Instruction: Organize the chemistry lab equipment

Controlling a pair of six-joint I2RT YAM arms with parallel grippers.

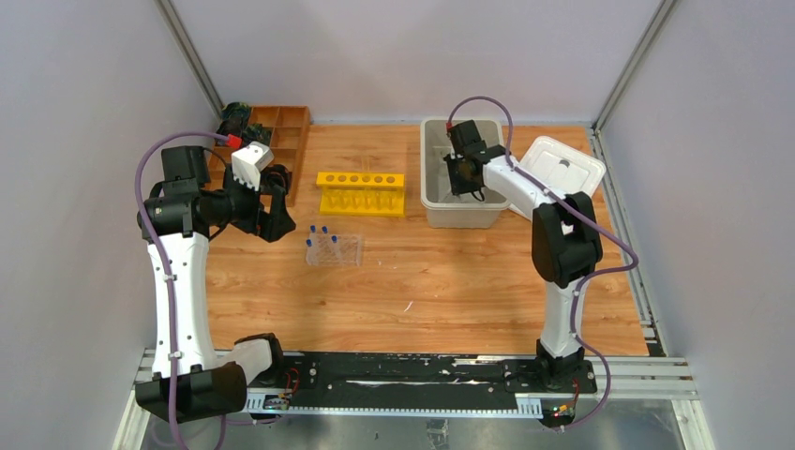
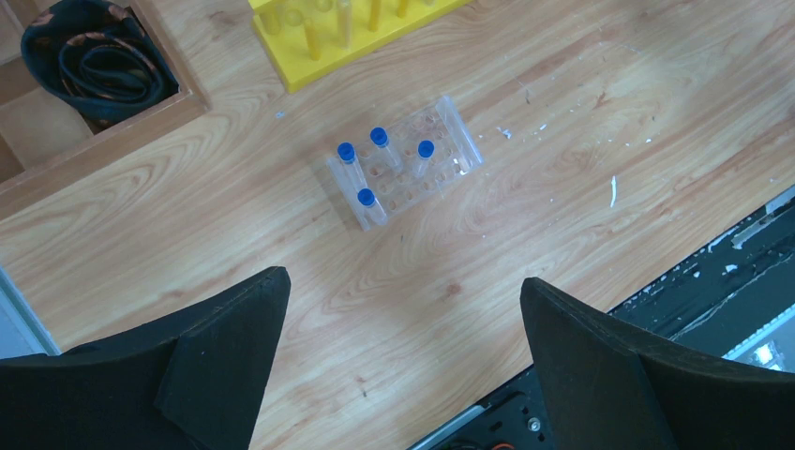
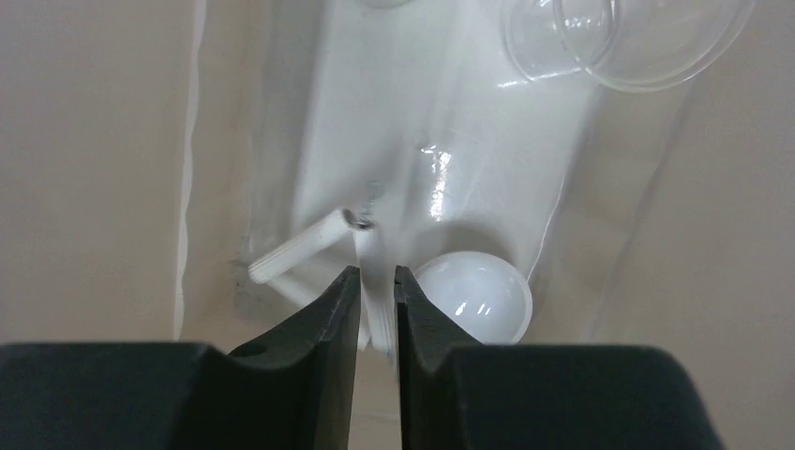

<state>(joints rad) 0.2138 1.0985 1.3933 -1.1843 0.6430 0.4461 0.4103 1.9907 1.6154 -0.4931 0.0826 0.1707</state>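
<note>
The right claw [image 3: 377,274] hung inside the one grey bin [image 1: 436,202], its fingers almost closed with one arm of the small white triangle [image 3: 300,248] in the slit between them; whether it pinched the arm I cannot tell. One white round dish [image 3: 473,295] lay just beside the triangle, and two overlapping clear glass pieces [image 3: 600,37] lay farther off. The left claw [image 2: 401,278] hung wide open and held nothing, above the bench [image 2: 581,112]. Four blue-capped tubes [image 2: 379,137] stood in the single clear tube rack [image 2: 450,141], near one yellow rack [image 1: 361,192].
</note>
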